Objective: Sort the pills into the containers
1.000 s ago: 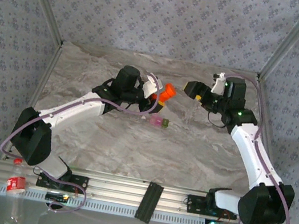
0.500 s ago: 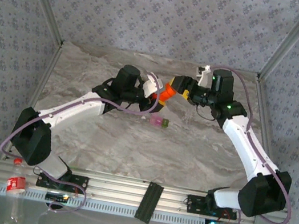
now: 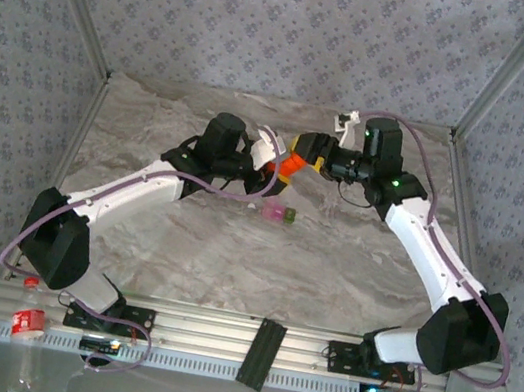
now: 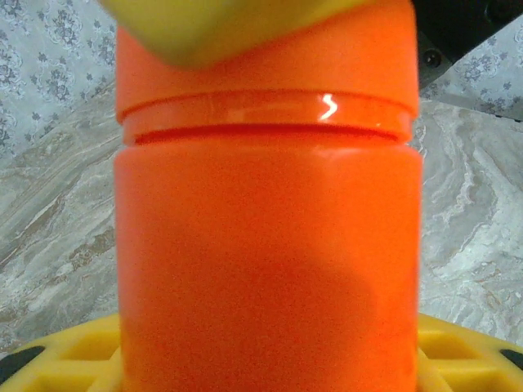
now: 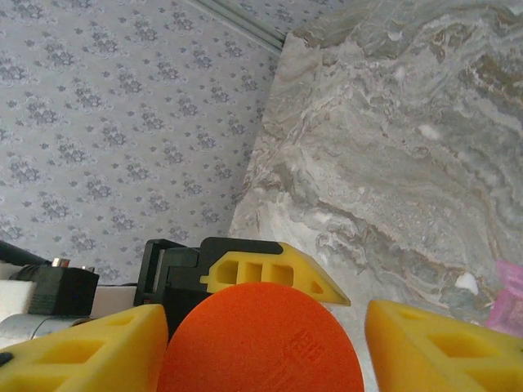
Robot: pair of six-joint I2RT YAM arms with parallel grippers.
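The containers (image 3: 279, 214) sit mid-table, just nearer than the raised orange bottle (image 3: 290, 168). The left gripper (image 3: 276, 163) clamps the bottle; the right gripper (image 3: 307, 152) straddles its cap (image 5: 261, 339), but whether it squeezes I cannot tell. A crooked twist could slip, or scatter pills outside.

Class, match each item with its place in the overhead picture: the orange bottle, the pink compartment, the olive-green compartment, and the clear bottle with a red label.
Items
1. orange bottle
2. pink compartment
3. olive-green compartment
4. clear bottle with a red label

Places
A. at the near left corner, by the left arm's base
B. on the table, right half of the joined pair
C. held in the left gripper, its cap between the fingers of the right gripper
D. on the table, left half of the joined pair

Pairs: 1-C, 2-D, 3-B, 4-A
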